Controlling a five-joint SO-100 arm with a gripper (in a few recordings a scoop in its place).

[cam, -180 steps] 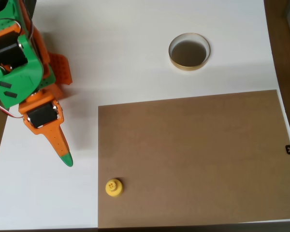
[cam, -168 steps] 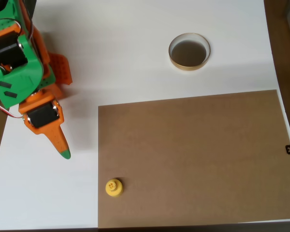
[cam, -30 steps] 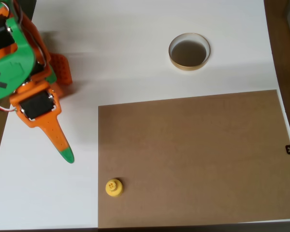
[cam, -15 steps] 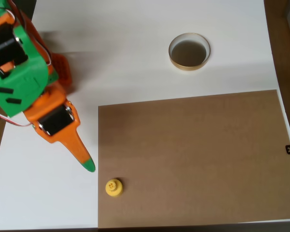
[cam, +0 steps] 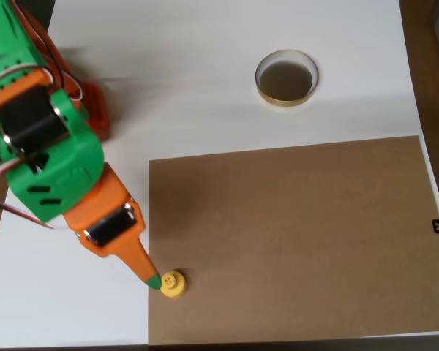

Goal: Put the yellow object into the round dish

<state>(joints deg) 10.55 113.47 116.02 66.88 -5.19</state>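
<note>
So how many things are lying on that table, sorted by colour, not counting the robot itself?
Yellow: 1, the yellow object, right beside the claw
Tan-rimmed: 1, the round dish
Brown: 1, the flat brown board
Total: 3

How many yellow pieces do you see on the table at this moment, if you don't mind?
1. The yellow object sits at the brown board's lower left corner, at the gripper's green tip.
</note>
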